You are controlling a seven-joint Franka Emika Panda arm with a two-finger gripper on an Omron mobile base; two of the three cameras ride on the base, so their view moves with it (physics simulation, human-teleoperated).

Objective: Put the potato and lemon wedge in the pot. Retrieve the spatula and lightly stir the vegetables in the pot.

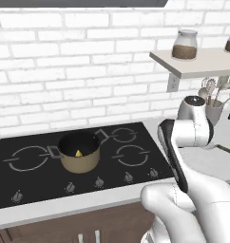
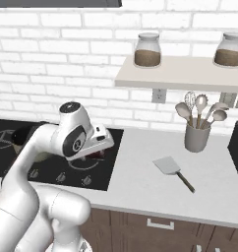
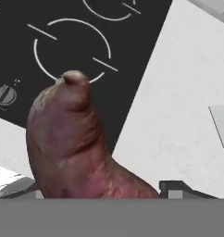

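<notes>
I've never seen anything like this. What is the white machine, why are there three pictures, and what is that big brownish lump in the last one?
The white machine is a robot arm on a movable base, in a computer-drawn kitchen. Two pictures come from cameras on the base, behind the arm to its left and right. The third comes from a camera on the two-fingered hand, looking along its fingers. The lump is a reddish-brown potato held in that hand, so close that it looks huge. On the black cooktop stands a squat tan pot with a tiny yellow lemon wedge inside. On the pale counter lie a grey spatula and a grey cup of utensils.
</notes>
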